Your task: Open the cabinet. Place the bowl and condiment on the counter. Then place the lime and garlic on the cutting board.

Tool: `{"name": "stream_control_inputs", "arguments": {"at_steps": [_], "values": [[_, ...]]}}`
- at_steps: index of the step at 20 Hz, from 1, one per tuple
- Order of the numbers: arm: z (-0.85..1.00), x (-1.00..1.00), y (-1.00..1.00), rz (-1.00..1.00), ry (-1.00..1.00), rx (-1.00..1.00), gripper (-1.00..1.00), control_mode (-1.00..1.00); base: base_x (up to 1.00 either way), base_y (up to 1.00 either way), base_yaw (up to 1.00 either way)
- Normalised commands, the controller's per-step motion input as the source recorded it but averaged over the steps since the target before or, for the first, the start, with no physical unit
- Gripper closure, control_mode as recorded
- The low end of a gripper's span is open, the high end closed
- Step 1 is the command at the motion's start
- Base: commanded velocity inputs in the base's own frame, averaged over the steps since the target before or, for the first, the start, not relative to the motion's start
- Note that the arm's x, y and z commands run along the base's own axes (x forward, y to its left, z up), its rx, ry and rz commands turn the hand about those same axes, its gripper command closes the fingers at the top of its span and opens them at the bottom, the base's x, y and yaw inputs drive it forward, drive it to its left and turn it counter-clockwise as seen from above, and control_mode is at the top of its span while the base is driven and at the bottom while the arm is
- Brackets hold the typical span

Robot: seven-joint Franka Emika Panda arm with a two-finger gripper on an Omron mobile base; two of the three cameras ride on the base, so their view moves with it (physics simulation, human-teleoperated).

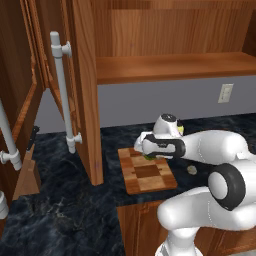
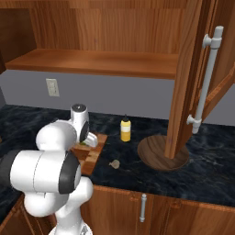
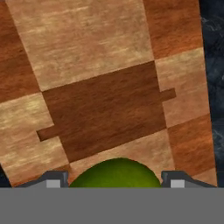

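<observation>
Lime (image 3: pixel 114 173) sits between claw (image 3: pixel 114 179) tips, seemingly gripped.

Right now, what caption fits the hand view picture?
Gripper with the lime between its fingertips, just above the checkered cutting board.

A white wall outlet (image 1: pixel 225 93) is sitting on the grey wall (image 1: pixel 150 102) beneath the upper shelf, and it is showing again at the left of the right base view. Low cabinet fronts (image 2: pixel 151 209) of reddish-brown wood are running along under the worktop's front edge; one of them is carrying a short vertical grey handle (image 2: pixel 142 207). In the left base view, a dark slim object (image 1: pixel 33 136) is standing at the far left by the wall; what it is cannot be told.
</observation>
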Motion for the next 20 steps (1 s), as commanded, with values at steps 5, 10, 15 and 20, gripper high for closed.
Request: {"name": "stream_control_inputs", "arguments": {"at_steps": [5, 10, 15, 20], "values": [[-0.05, 0.03, 0.07, 0.07, 0.0, 0.0, -1.0, -1.0, 0.0, 0.0, 0.0], [0.0, 0.0, 0.0, 0.0, 0.0, 0.0, -1.0, -1.0, 0.0, 0.0, 0.0], [0.12, -0.21, 0.0, 0.0, -0.02, 0.0, -1.0, -1.0, 0.0, 0.0, 0.0], [0.24, -0.84, -0.26, 0.0, -0.07, 0.0, -1.0, -1.0, 0.0, 0.0, 0.0]]}}
